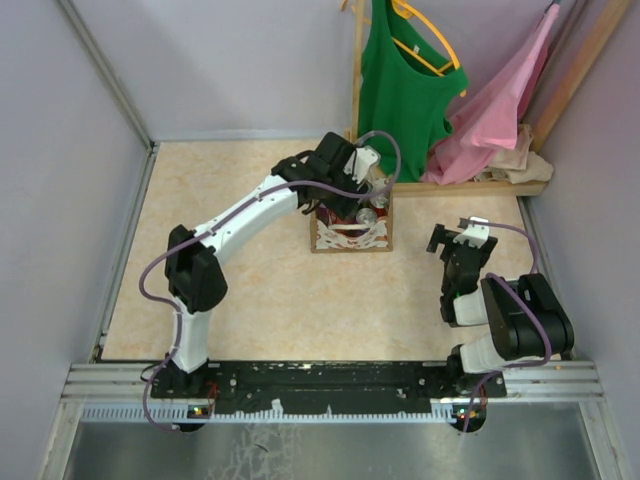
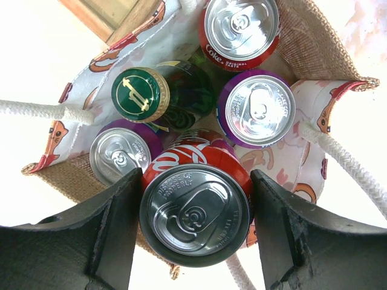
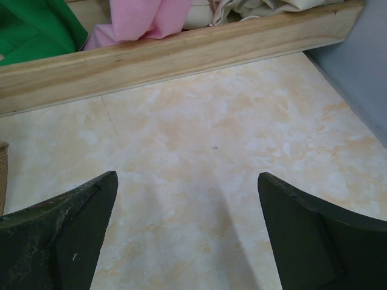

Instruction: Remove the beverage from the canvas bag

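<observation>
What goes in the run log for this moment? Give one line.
left gripper: shut on red cola can; can at canvas bag mouth; right gripper: open, empty

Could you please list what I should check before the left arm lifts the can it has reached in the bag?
1. The left end effector straddles the near red cola can: ok.
2. Its fingers touch both sides of it: ok, seemingly.
3. The rope handles lie clear of the way up: ok.
4. The purple can is free of the left finger: cannot tell.
5. The canvas bag is held down: not ok, nothing holds it.
6. The right end effector is open, off the bag: ok.
</observation>
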Tool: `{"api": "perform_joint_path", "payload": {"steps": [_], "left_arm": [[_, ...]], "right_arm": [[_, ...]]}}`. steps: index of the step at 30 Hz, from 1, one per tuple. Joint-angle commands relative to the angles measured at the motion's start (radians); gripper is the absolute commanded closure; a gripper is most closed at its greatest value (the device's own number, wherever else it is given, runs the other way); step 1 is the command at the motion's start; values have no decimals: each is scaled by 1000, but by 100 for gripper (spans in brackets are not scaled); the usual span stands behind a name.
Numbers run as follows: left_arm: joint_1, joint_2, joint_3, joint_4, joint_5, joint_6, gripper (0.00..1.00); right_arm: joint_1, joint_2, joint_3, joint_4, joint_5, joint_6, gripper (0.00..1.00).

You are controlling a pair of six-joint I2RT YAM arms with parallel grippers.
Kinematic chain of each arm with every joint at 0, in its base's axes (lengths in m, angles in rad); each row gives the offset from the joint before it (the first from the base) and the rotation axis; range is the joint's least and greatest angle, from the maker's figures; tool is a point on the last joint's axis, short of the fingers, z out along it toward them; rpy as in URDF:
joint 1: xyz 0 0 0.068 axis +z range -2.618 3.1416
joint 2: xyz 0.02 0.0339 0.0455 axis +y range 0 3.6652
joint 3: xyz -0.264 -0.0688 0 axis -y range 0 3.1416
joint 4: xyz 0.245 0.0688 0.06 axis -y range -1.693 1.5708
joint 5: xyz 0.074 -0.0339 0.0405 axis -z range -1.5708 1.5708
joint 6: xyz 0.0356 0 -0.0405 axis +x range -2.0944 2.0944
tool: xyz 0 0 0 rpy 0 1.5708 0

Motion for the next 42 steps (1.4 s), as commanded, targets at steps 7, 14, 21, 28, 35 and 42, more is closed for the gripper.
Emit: {"api": "perform_joint_path", "payload": {"steps": [7, 14, 21, 28, 35, 42], "left_arm": [[5, -117, 117, -13, -107, 64, 100], [27, -173, 122, -12, -222, 78, 100], [170, -315, 19, 79, -245, 45, 100], [368, -454, -230, 210, -186, -33, 100], [420, -461, -436, 361, -125, -69, 100], [424, -378, -470, 417, -59, -110, 100]], "right_arm": [[-5, -8, 20, 45, 1, -1, 1], [-4, -9, 20, 45, 1, -2, 1], [-4, -9, 20, 45, 1, -2, 1], [-5, -9, 20, 45, 2, -2, 1], [-4, -9, 20, 45, 1, -1, 1], [-4, -10, 20, 45, 1, -1, 1]]}}
